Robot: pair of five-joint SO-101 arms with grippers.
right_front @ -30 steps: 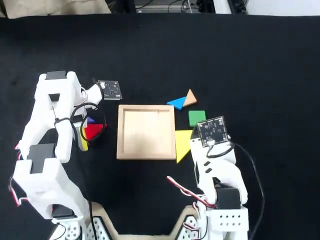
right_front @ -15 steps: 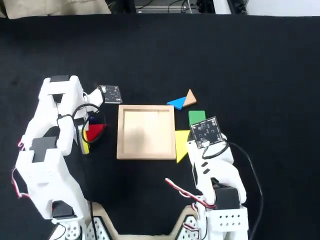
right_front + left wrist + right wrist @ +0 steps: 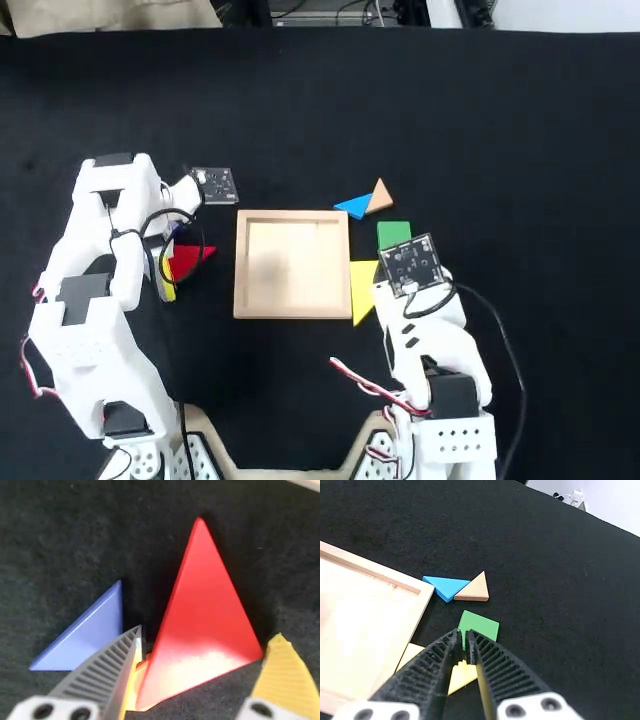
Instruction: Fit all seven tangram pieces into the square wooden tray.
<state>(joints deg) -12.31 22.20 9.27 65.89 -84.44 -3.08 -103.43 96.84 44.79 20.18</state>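
A black cloth-covered table [image 3: 500, 120] lies wide and open across the top and right of the high view. At centre sits the square wooden tray [image 3: 243, 264], a pale smooth floor inside a raised rim, and every piece seen lies outside it. A large yellow triangle [image 3: 363, 285] touches its right edge. A large glossy red triangle [image 3: 186, 260] lies to its left, between the spread fingers of the left gripper [image 3: 209, 645]. The right gripper [image 3: 462, 640], fingers nearly pressed together, hangs over the yellow triangle. 3 small pieces cluster at the tray's upper right: a green square [image 3: 393, 233], and a light blue triangle [image 3: 353, 206] touching a tan wooden triangle [image 3: 380, 196]. A dark blue triangle [image 3: 85, 632] lies just beside the red triangle.
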